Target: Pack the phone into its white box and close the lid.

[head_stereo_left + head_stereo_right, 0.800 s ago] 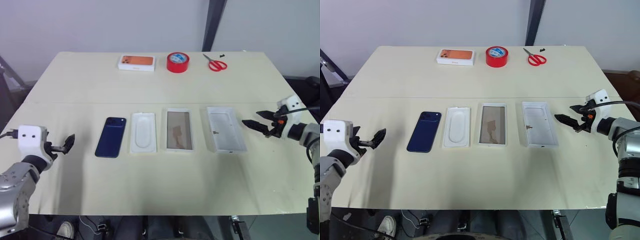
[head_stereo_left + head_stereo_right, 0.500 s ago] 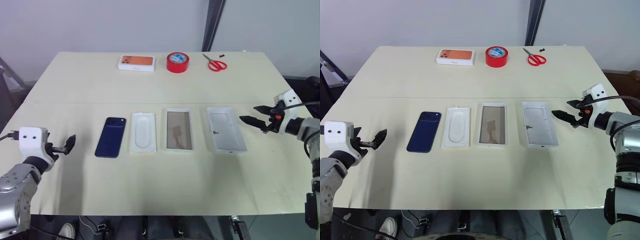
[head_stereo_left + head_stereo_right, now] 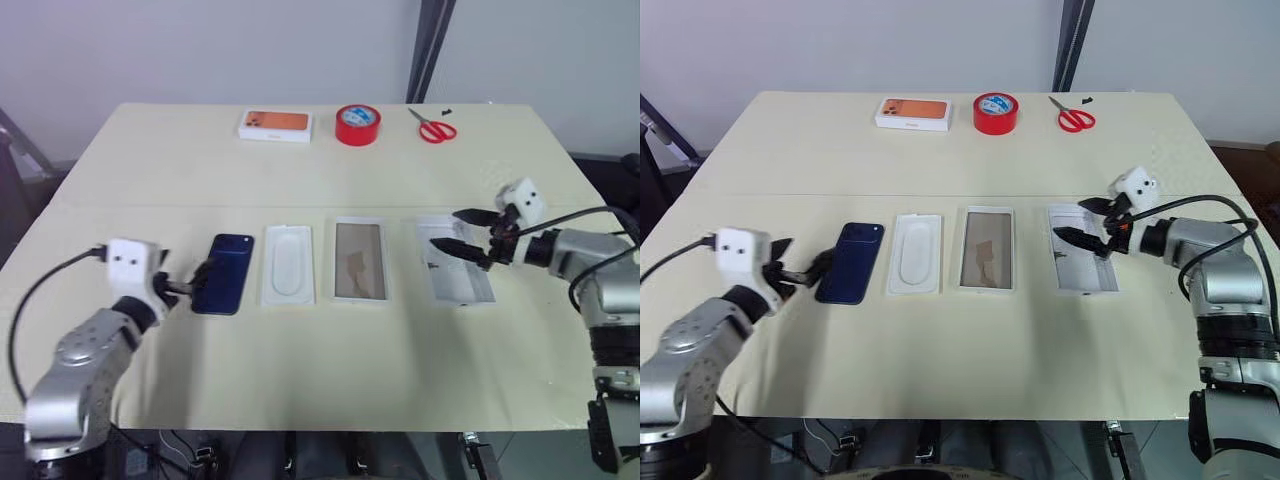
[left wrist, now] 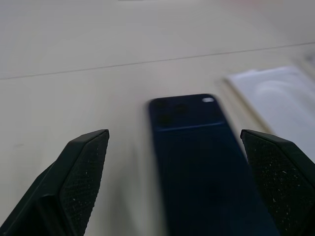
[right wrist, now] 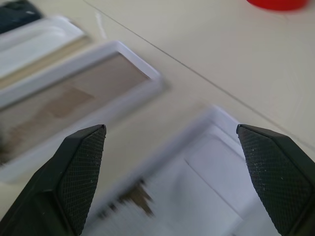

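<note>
The dark blue phone lies flat at the left end of a row on the table. My left gripper is open at its near left corner, and in the left wrist view the phone lies just ahead between the spread fingers. Further right are a flat insert, the shallow white box with a brownish floor, and the deeper white lid. My right gripper hovers open over the lid's far part. The right wrist view looks down on the lid and the white box.
At the table's far edge stand a closed white box with an orange top, a red tape roll and red scissors. A seam crosses the tabletop behind the row.
My left gripper has swung right, from the table's left side up to the phone. My right gripper has moved left from beside the lid to above it. Both stay open.
</note>
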You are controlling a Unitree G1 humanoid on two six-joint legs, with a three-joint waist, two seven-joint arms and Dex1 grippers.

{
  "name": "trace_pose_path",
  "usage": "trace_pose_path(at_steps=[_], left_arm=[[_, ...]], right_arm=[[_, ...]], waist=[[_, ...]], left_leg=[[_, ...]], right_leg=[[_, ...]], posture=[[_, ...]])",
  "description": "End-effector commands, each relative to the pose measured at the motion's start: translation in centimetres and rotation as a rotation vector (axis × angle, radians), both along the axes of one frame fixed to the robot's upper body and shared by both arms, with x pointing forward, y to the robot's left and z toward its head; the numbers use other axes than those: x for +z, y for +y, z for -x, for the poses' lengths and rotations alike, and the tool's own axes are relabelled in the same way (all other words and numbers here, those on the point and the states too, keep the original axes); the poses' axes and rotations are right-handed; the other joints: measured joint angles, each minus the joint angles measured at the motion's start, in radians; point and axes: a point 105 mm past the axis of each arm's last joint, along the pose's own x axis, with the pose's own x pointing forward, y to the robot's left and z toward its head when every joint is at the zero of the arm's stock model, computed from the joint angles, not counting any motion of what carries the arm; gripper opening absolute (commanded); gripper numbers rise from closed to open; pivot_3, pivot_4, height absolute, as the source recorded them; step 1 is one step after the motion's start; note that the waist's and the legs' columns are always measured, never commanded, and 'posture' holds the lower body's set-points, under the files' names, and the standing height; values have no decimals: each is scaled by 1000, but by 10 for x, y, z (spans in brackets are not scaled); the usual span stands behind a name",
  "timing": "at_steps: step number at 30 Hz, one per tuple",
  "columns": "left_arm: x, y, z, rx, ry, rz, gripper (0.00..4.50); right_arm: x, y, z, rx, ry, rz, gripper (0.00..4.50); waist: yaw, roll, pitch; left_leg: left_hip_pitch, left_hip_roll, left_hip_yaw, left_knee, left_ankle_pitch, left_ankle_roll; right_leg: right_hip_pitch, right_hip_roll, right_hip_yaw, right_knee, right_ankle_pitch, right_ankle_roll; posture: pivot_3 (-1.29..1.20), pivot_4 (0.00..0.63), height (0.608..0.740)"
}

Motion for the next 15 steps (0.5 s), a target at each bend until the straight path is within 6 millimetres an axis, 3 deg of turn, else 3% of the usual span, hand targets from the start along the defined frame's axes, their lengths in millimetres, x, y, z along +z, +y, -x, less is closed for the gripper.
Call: trace_pose_path(at_steps=[1,5,9,15], left_arm=[[8,-34,-5,-96,-5,21,4500],[3,-61,-16,-103,94,74,4500],[2,-71,-20,-58,203,157,4500],[0,-79,-24,-7,324,245,4500]], right_arm=[[10,31,15,100,-60,24,4445],[15,55,33,191,-81,40,4445],[17,74,46,248,-84,27,4445],[10,76,49,246,-68,25,4445]], waist=[[-1,0,0],[-4,0,0],[-4,-1,0],[-1,-1,0]], left_leg=[[0,0,0,0,0,0],[0,0,0,1,0,0],[0,0,-1,2,0,0],[0,0,-1,5,0,1]], right_leg=[[0,0,0,0,0,0],[0,1,0,1,0,0],[0,2,0,2,0,0],[1,3,0,3,0,0]], posture=[[0,150,725],[0,150,725],[0,150,725],[0,150,725]])
